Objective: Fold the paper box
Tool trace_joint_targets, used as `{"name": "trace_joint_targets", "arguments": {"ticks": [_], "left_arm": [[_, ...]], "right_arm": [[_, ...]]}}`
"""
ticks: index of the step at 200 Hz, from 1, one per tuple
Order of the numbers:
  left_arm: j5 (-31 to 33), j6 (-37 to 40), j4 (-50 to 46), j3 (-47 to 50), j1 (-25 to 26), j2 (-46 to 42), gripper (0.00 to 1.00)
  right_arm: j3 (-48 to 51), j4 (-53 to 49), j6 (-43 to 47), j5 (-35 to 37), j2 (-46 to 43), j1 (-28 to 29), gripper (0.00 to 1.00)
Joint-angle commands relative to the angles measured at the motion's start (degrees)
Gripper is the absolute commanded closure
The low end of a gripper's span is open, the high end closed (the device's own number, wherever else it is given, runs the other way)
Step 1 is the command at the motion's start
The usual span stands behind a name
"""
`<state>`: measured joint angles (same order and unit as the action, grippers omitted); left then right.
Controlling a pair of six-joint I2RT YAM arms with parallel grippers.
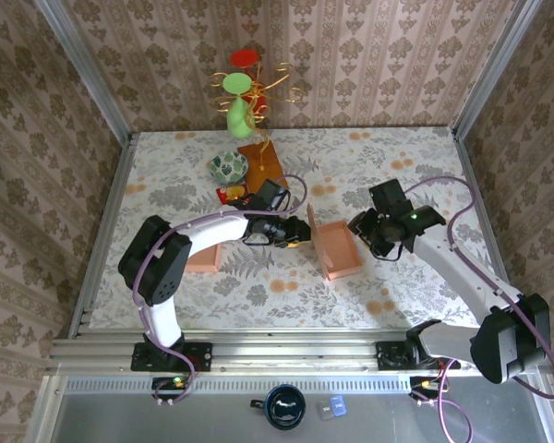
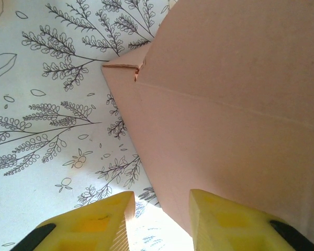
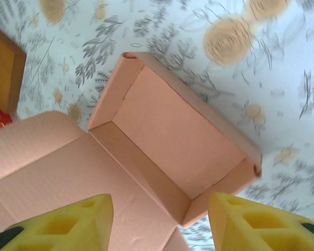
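Note:
The pink paper box (image 1: 340, 251) sits open on the floral table between the two arms, its lid (image 1: 309, 224) standing upright on the left side. My left gripper (image 1: 300, 235) is at that lid. In the left wrist view the pink lid (image 2: 235, 104) leans against the right-hand yellow finger (image 2: 230, 219), and the left gripper (image 2: 161, 201) is open, with bare table showing in the gap. My right gripper (image 1: 362, 226) hovers at the box's right side. It is open (image 3: 159, 201) above the box's tray (image 3: 183, 141) and lid (image 3: 57, 167), holding nothing.
A second pink box (image 1: 203, 258) lies under the left arm. Behind the box are a brown carton (image 1: 263, 161), a red packet (image 1: 231, 194), a green patterned bowl (image 1: 228, 166) and a gold stand (image 1: 245, 88). Metal rails edge the table.

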<state>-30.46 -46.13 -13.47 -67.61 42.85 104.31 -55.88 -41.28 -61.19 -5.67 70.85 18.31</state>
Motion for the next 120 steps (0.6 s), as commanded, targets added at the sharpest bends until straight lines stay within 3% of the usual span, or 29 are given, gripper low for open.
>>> {"name": "trace_joint_targets", "arguments": {"ticks": [1, 23, 46, 76, 120], "left_arm": [[-1.2, -0.3, -0.6, -2.5, 0.6, 1.0, 0.67], [-1.4, -0.2, -1.0, -2.8, 0.6, 1.3, 0.67], [-1.2, 0.0, -1.5, -2.8, 0.6, 1.3, 0.67], [-0.9, 0.3, -1.9, -2.4, 0.6, 0.9, 0.67], [-0.7, 0.3, -2.2, -2.0, 0.6, 0.5, 0.67]], "right_arm": [[-2.3, -1.6, 20.8, -2.9, 4.1, -3.0, 0.5], [-6.2, -4.4, 30.3, -4.7, 13.6, -4.6, 0.54], [-9.1, -4.9, 35.2, -5.1, 19.6, -4.3, 0.49], [-10.6, -4.5, 35.7, -5.7, 25.5, -4.2, 0.53], [-10.3, -3.1, 33.6, -4.8, 29.8, -3.4, 0.69]]}}
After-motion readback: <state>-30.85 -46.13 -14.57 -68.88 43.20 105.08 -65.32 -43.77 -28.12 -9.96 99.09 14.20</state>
